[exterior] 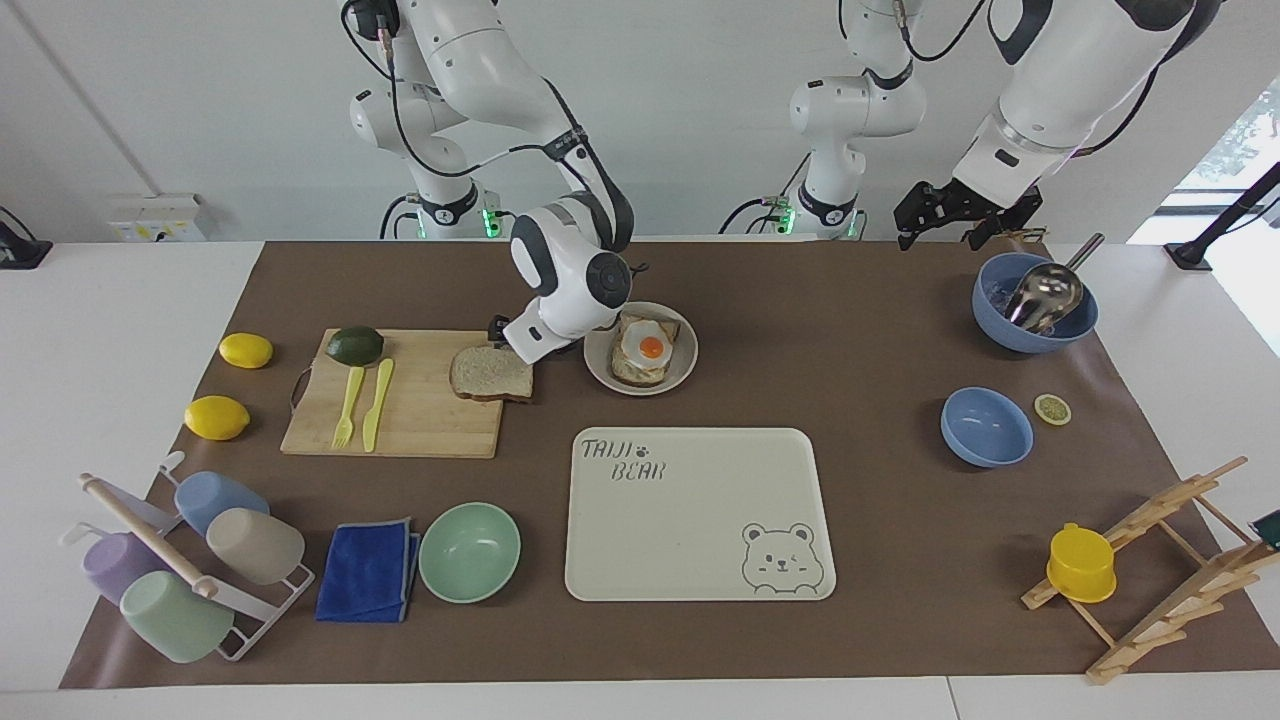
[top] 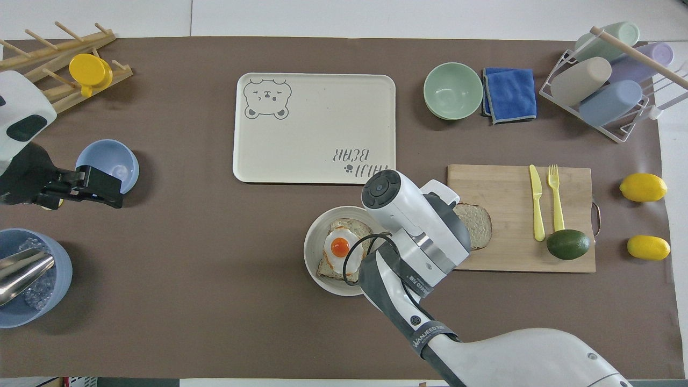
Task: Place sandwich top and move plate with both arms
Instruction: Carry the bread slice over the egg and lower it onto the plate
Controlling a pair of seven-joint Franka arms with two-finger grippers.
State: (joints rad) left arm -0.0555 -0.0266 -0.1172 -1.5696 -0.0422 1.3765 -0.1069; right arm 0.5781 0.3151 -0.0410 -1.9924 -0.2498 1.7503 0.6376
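Note:
The sandwich top (exterior: 488, 373) lies flat on the corner of a wooden cutting board (exterior: 420, 420), beside the plate (exterior: 600, 376); it also shows in the overhead view (top: 479, 231). The plate holds a bread slice topped with a fried egg (exterior: 645, 350). My right gripper (exterior: 500, 333) is low at the edge of the sandwich top that is nearer to the robots, mostly hidden by its own wrist. In the overhead view the wrist covers it. My left gripper (exterior: 940, 236) is open and empty and waits in the air at the left arm's end, beside a blue bowl.
A cream bear-print tray (exterior: 690, 520) lies farther from the robots than the plate. A mint-green bowl (exterior: 468, 552) and a blue cloth (exterior: 368, 570) lie beside it. A knife, a fork and an avocado are on the board. Two blue bowls (exterior: 985, 427) stand at the left arm's end.

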